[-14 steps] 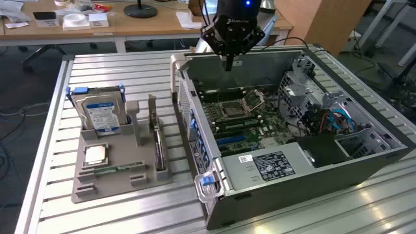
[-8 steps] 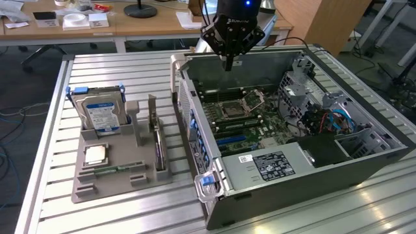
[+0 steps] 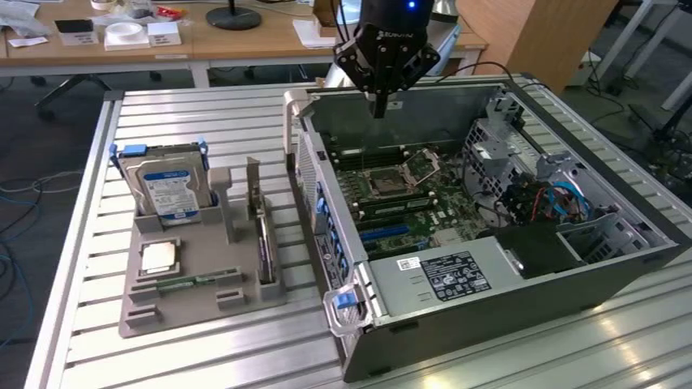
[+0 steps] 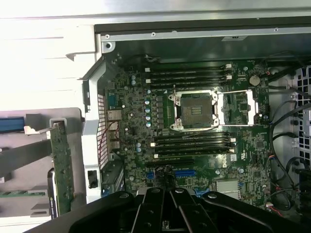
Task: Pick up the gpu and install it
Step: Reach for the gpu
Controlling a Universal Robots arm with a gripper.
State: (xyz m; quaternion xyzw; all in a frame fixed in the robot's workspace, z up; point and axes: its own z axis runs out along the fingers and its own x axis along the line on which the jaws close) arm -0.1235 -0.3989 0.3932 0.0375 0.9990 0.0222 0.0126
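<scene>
Exterior view: gripper (image 3: 380,108) closed, empty, hangs over open case (image 3: 487,324). Gpu (image 3: 259,223) stands on edge in grey rack (image 3: 184,306), well apart from gripper, beyond case wall toward the exterior view's left, long axis along that wall.

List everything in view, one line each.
computer case: 1, black and grey, open, exterior view's right
motherboard: 1, green, inside the case
CPU socket: 1, silver, mid-motherboard
parts holder: 1, grey, exterior view's left of case
hard drive: 1, silver with blue label, upright in holder
gpu: 1, green, on edge in holder
RAM stick: 1, green, flat on holder
table: 1, silver, slatted, under everything
hand: 1, black, shut, above the case
</scene>
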